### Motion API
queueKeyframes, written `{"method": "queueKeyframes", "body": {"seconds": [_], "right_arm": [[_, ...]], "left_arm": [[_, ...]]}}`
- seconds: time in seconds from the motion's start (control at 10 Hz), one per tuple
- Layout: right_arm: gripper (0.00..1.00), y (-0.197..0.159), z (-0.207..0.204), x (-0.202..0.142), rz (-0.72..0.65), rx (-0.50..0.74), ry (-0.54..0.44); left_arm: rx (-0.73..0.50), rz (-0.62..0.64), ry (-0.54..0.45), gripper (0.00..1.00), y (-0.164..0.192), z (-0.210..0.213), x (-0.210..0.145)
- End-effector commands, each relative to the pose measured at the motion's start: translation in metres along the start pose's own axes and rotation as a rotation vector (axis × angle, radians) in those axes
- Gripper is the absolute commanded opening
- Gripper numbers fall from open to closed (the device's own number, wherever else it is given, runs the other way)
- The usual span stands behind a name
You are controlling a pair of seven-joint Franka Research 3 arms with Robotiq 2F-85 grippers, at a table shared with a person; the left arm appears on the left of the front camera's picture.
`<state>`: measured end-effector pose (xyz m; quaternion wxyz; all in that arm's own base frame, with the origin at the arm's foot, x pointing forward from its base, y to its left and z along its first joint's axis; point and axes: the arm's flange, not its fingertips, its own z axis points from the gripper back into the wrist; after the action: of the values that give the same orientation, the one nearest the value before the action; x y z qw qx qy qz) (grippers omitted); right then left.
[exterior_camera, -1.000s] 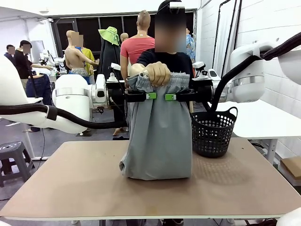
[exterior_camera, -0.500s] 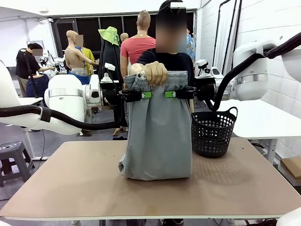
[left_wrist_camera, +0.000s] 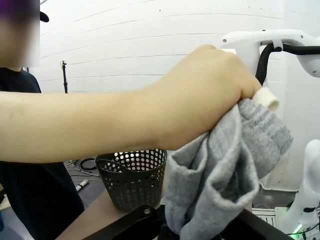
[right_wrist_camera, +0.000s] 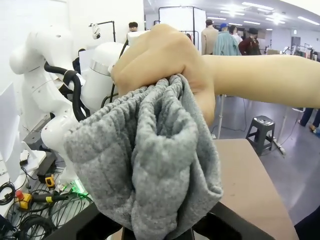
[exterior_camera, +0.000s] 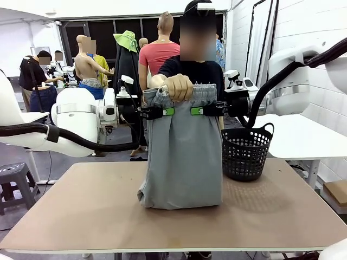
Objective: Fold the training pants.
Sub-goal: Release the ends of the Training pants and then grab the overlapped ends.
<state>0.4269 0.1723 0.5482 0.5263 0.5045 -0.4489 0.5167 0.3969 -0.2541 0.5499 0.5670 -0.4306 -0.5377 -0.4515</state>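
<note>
Hanging upright over a tan wooden desk (exterior_camera: pixel 81 216), a pair of light grey soft jersey training pants (exterior_camera: pixel 184 157) is held aloft by a person's hand (exterior_camera: pixel 179 86), which bunches the middle of the gathered elastic waistband in a fist at the far side of the desk. The garment's lower end rests in a soft fold on the desk surface. The left fingers (exterior_camera: pixel 170 111), black with green pads on a white robot arm, reach in from the left and are clamped on the fabric just below the waistband. The right fingers (exterior_camera: pixel 194 111) meet them from the opposite side, likewise closed on the cloth, and the two sets of tips sit near each other under the fist. From the left wrist camera, grey jersey spills out of the fist and drops between that arm's black fingers. From the right wrist camera, the ribbed waistband is crumpled under the knuckles and pinched in the same way. A black perforated plastic basket (exterior_camera: pixel 246 151) with a looped handle stands on the desk just beside the pants, on the robot's right; whether the two touch cannot be told.
</note>
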Motion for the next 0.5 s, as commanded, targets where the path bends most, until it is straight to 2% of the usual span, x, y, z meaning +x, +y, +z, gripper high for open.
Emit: {"method": "queueKeyframes", "body": {"seconds": [0.0,0.1,0.2,0.4], "right_arm": [[0.0,-0.001,0.004,0.003,-0.011,0.016,0.011],[0.0,-0.002,0.004,0.003,-0.001,0.006,-0.013],[0.0,0.0,0.0,-0.001,-0.001,0.001,0.002],[0.0,0.0,0.0,-0.001,-0.001,0.001,0.002]], "left_arm": [[0.025,-0.021,-0.001,0.0,0.008,0.003,-0.001],[-0.012,0.023,0.164,0.0,0.02,-0.005,-0.001],[0.002,0.001,0.001,0.0,0.001,0.0,-0.001],[0.002,0.001,0.001,0.0,0.001,0.0,-0.001]]}}
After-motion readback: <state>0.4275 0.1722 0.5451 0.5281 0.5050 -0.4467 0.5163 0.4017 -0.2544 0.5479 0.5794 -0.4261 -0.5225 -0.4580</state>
